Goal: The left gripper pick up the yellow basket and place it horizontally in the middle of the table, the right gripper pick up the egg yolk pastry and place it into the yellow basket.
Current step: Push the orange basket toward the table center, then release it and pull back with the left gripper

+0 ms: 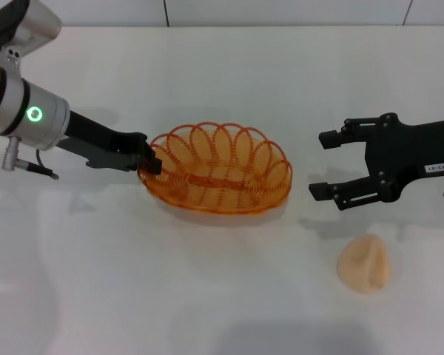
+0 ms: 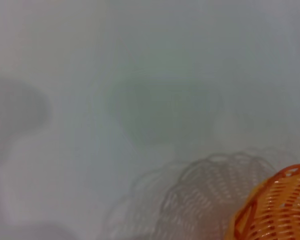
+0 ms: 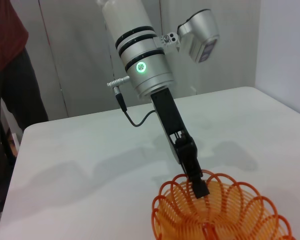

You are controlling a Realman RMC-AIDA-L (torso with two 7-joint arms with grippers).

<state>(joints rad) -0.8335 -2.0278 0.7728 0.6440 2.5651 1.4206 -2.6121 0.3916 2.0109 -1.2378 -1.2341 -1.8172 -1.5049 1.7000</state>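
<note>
The yellow basket (image 1: 220, 177) is near the middle of the white table (image 1: 133, 281), its long side lying across my view. My left gripper (image 1: 154, 161) is shut on the basket's left rim. The right wrist view shows that claw (image 3: 200, 187) pinching the rim of the basket (image 3: 230, 215). The left wrist view shows a corner of the basket (image 2: 277, 210) and its shadow on the table. My right gripper (image 1: 322, 164) is open and empty, just right of the basket. The egg yolk pastry (image 1: 364, 263) lies on the table in front of the right gripper.
In the right wrist view a person (image 3: 10, 75) stands beyond the table's far edge. A wall runs along the table's back edge (image 1: 222, 26).
</note>
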